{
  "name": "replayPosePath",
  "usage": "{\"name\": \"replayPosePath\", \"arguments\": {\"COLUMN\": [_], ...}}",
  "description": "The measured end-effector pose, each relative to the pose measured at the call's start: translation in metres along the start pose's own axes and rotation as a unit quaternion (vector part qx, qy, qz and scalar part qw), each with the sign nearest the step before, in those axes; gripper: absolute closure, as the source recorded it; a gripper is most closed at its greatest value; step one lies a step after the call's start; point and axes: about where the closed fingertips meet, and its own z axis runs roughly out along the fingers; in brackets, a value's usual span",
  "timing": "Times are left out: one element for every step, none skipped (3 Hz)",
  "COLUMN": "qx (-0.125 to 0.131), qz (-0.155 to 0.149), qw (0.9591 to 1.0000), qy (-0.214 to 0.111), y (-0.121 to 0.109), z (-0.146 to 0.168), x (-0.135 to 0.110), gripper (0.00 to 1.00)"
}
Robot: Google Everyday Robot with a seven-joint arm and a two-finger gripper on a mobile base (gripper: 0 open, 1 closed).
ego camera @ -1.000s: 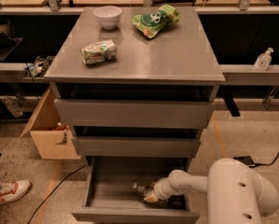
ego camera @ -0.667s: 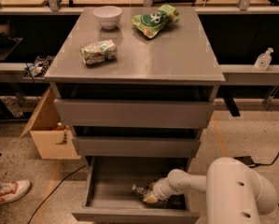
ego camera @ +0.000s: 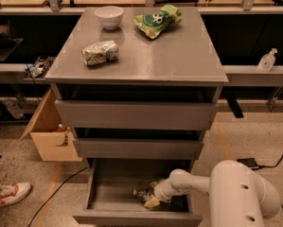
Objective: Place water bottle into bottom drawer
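Observation:
The bottom drawer (ego camera: 98, 193) is pulled open below two shut grey drawers. My white arm reaches into it from the lower right. My gripper (ego camera: 149, 200) is low inside the drawer, near its front right. The water bottle (ego camera: 141, 194) lies at the gripper's tip, close to the drawer floor. It shows only as a small clear, glinting shape, partly hidden by the gripper. I cannot tell whether the bottle rests on the floor or is held.
On the cabinet top (ego camera: 179, 56) are a white bowl (ego camera: 109, 16), a green-white snack bag (ego camera: 157, 20) and a crumpled packet (ego camera: 100, 52). A cardboard box (ego camera: 48, 136) stands left of the cabinet. A white pump bottle (ego camera: 267, 60) is on the right shelf. A shoe (ego camera: 8, 195) is at the lower left.

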Motion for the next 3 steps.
{"name": "replayPosePath", "arguments": {"qx": [0.0, 0.009, 0.035], "qz": [-0.001, -0.006, -0.01], "qw": [0.9999, 0.9994, 0.9978], "qy": [-0.014, -0.033, -0.055], "y": [-0.003, -0.006, -0.011], "z": [-0.009, -0.025, -0.054], "x": [-0.006, -0.013, -0.019], "gripper": [0.0, 0.0, 0.0]}}
